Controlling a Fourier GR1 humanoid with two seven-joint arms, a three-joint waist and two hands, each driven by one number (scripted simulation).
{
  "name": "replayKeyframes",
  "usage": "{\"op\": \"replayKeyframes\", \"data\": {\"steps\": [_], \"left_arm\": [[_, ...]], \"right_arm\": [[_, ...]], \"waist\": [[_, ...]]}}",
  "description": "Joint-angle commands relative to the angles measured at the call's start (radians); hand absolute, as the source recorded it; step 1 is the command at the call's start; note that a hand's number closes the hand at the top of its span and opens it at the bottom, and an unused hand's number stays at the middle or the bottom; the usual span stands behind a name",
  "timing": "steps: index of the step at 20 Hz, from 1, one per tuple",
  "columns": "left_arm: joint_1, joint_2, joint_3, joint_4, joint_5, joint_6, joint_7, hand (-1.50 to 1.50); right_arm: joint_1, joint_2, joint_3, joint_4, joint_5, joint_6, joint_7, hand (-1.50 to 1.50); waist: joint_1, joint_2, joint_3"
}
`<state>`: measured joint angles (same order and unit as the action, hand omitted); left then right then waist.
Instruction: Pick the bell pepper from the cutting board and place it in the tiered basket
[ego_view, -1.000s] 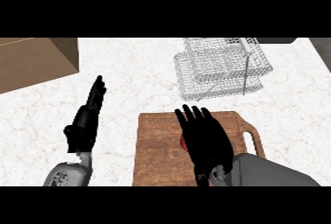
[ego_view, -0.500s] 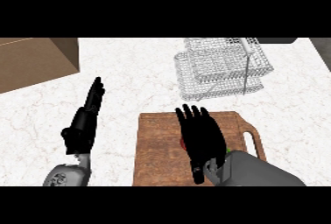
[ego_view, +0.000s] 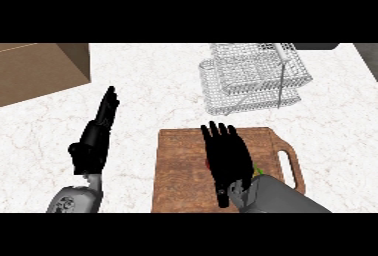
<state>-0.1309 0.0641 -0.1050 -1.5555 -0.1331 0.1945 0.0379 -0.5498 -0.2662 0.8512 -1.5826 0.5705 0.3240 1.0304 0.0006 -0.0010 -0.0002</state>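
My right hand (ego_view: 225, 155) lies flat over the middle of the wooden cutting board (ego_view: 181, 170), fingers straight and pointing away from me. It covers the bell pepper (ego_view: 256, 171) almost wholly; only a thin red and green edge peeks out beside the wrist. The white wire tiered basket (ego_view: 251, 75) stands beyond the board at the upper right. My left hand (ego_view: 94, 137) is held open and edge-on above the counter left of the board, fingers straight.
A brown cardboard box (ego_view: 37, 67) sits at the upper left. The board's handle loop (ego_view: 291, 167) points right. White marble counter (ego_view: 148, 95) lies between the board and the basket.
My right hand has barely moved over the pepper. The left hand has not moved.
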Motion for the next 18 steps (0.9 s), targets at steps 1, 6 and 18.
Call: {"op": "replayKeyframes", "data": {"steps": [1, 6, 18], "left_arm": [[-0.042, 0.0, 0.033, 0.053, 0.022, -0.02, -0.024, 0.0], [0.011, 0.013, 0.044, 0.024, 0.024, -0.032, -0.048, 0.0], [-0.028, -0.013, 0.041, 0.037, 0.002, -0.016, -0.03, 0.0]], "right_arm": [[0.045, 0.049, -0.032, 0.039, 0.08, 0.014, 0.033, -1.5], [0.079, 0.112, -0.057, 0.102, 0.196, -0.049, -0.034, -1.5], [0.012, 0.193, -0.064, 0.269, 0.342, 0.085, -0.124, 1.5]], "waist": [[-0.001, 0.001, 0.0], [0.003, 0.001, 0.0], [0.005, 0.002, 0.0]]}}
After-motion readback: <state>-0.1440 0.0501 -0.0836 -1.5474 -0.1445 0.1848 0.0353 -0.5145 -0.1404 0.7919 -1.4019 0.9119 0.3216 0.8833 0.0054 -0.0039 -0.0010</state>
